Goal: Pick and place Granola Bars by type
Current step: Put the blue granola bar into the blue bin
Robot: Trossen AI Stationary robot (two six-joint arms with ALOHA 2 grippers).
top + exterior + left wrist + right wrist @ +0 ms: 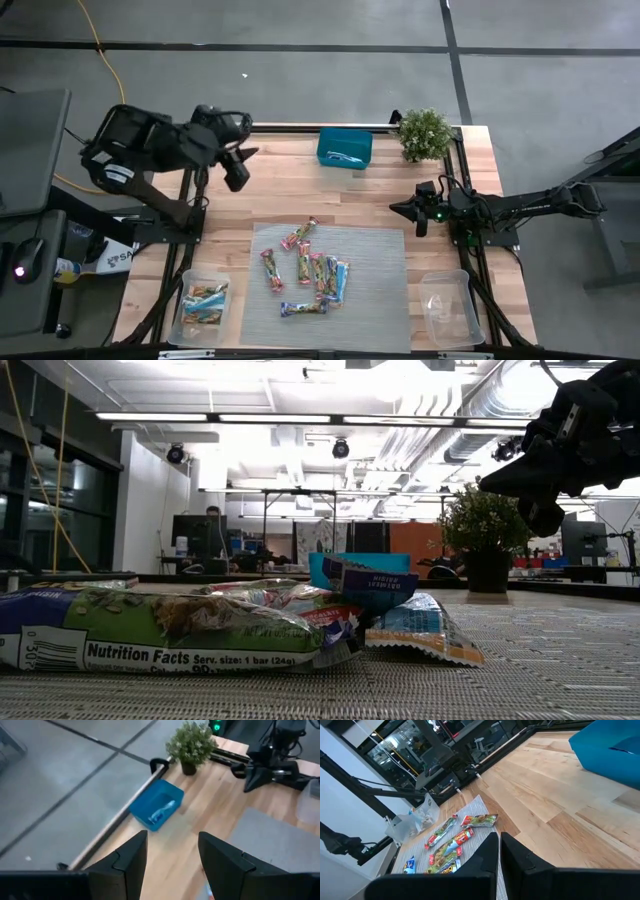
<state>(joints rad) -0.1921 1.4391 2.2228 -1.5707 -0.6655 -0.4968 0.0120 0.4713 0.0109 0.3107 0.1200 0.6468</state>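
Several granola bars (pixel 305 265) lie flat and scattered on a grey mat (pixel 380 300) in the middle of the table; they show close up in the low view (pixel 200 625) and in the right wrist view (pixel 455 840). A few more bars, with light blue on their wrappers, lie in the clear tub (pixel 205 305) at the near left corner. My left gripper (pixel 238 175) (pixel 172 837) hovers open over the far left of the table, left of the teal box (pixel 345 147). My right gripper (pixel 400 208) (pixel 499 837) is shut, held above the wood right of the mat's far edge, touching nothing.
A second clear tub (pixel 447 305) stands at the near right corner with nothing seen in it. The teal box (pixel 156 810) and a potted plant (pixel 425 133) stand along the far edge. Bare wood lies between the mat and the teal box.
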